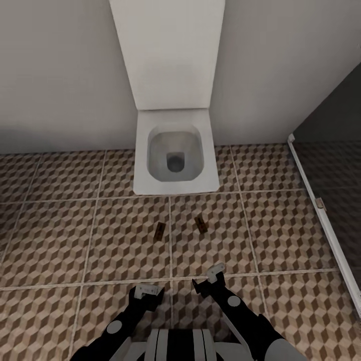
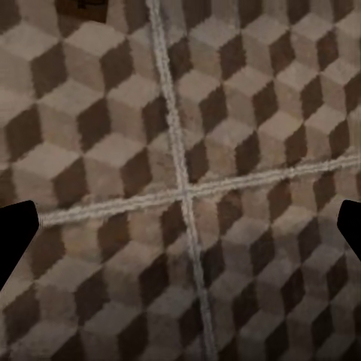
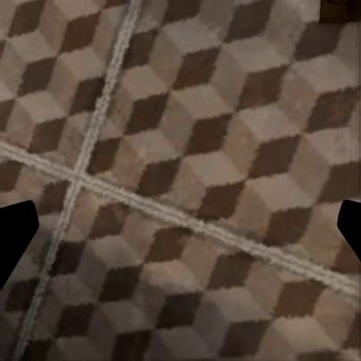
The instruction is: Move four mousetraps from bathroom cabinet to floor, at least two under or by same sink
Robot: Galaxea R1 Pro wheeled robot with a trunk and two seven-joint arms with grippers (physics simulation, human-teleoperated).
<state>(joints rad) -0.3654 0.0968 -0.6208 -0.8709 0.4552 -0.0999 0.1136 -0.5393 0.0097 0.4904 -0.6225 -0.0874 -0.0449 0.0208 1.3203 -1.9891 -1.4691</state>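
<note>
1. My right tool (image 3: 180, 226) looks down at the bathroom floor (image 3: 226, 150); nothing sits between its tips.
2. Fingertips (image 3: 15, 233) are black wedges at the two side edges of the frame, far apart, so the tool is spread wide.
3. Floor tiles carry a cube print in brown, beige and white.
4. Pale grout lines (image 3: 188, 218) run across: one long line slants through the middle, a second crosses it near one fingertip.
5. A dark brown patch (image 3: 340, 9) sits in one corner, cut off by the frame edge. Too little of it is visible to say what it is.
</note>
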